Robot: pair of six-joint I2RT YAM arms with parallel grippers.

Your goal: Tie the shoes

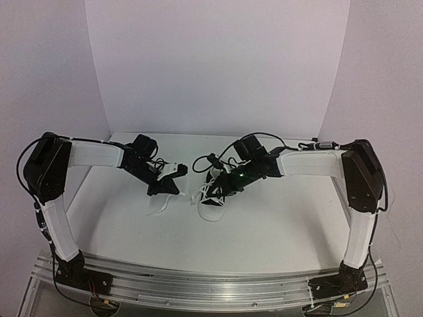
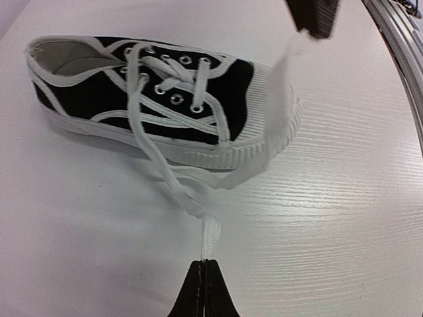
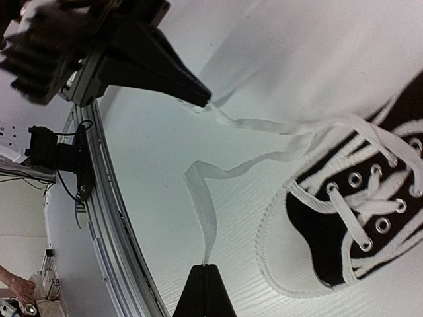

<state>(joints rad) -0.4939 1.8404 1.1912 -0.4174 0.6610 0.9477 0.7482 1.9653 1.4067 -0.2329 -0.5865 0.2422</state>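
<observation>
The shoe (image 2: 165,105) is a small black canvas sneaker with a white toe cap and sole. It lies on the white table, between the two arms in the top view (image 1: 211,203). My left gripper (image 2: 204,263) is shut on one white lace (image 2: 210,231), which runs slack back to the eyelets. My right gripper (image 3: 207,267) is shut on the other lace (image 3: 206,211), which bends and leads to the shoe (image 3: 344,224). The laces cross beside the toe. In the right wrist view the left gripper (image 3: 198,98) pinches its lace end. The right gripper (image 2: 314,23) hangs above the toe.
An aluminium rail (image 1: 211,284) runs along the near table edge, well back from the right gripper (image 3: 112,218). A white backdrop (image 1: 218,66) closes the far side and both flanks. Cables (image 1: 218,158) hang by the right wrist.
</observation>
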